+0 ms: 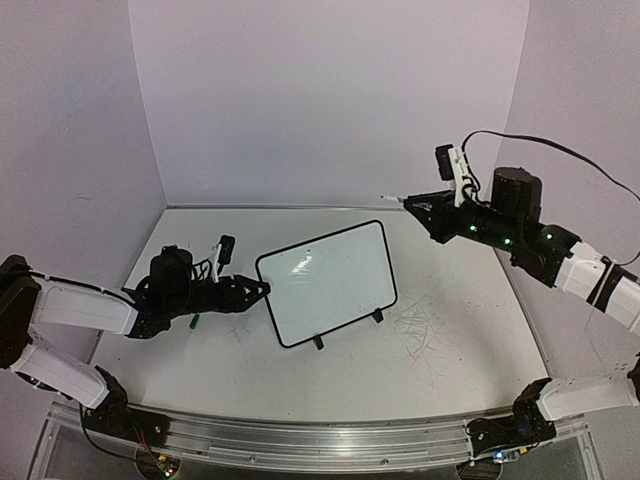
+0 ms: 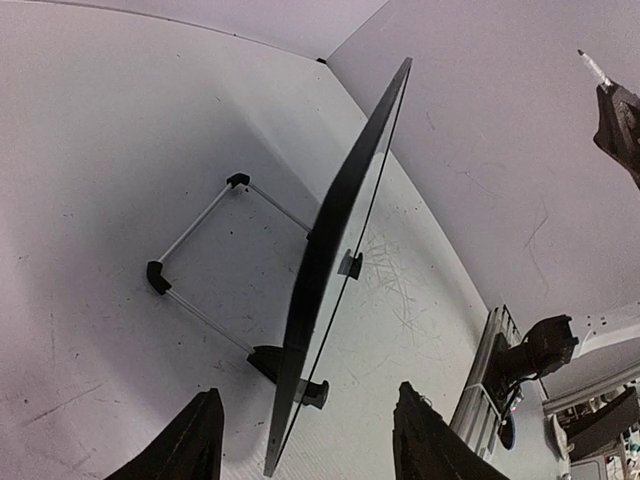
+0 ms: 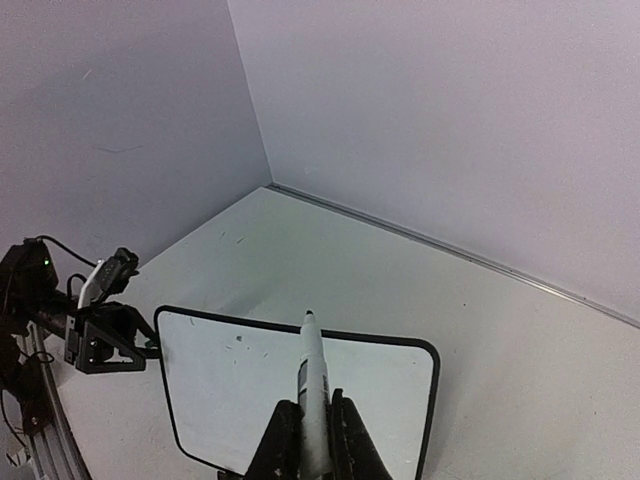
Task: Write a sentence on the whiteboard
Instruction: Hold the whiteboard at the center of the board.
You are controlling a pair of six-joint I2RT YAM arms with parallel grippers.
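One board [image 1: 326, 283] and one marker [image 3: 311, 350] are noted. We find the board standing near the middle of the table [image 1: 440, 340], leaning back on two black feet [image 1: 318, 342] with one wire prop [image 2: 200, 225] behind it. The left gripper [image 1: 262, 289] has its fingers apart, straddling the board's left edge; we cannot tell whether either pad touches it. The right gripper [image 3: 315, 402] is clamped on the marker, tip forward, held high and well apart from the board, to its right. The fingers hide the marker's lower barrel. The left wrist view shows the board edge-on, its face hidden. Glare and a few specks lie on that face; we can read nothing there. One green item [image 1: 195, 322] under the left arm [image 1: 80, 305] is too small to identify.
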